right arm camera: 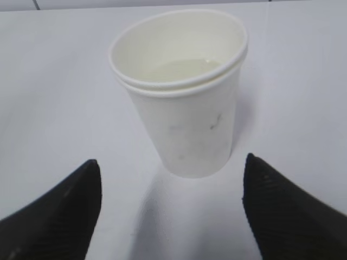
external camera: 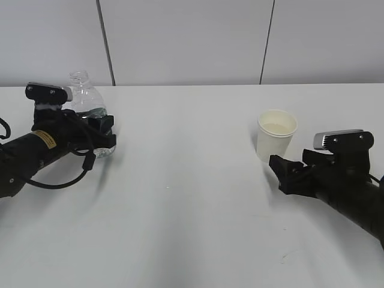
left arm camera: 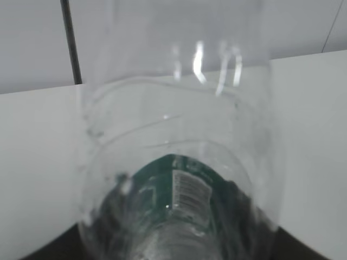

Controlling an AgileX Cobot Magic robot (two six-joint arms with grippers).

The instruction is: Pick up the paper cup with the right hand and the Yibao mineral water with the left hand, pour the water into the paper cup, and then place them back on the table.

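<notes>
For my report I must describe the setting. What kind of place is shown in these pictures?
Probably a robot lab or test bench, not a home. A plain white table stands before a bare grey panelled wall, and it holds only a paper cup and a water bottle.

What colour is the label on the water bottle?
Dark green, with a white barcode patch; the label shows best in the left wrist view.
</notes>
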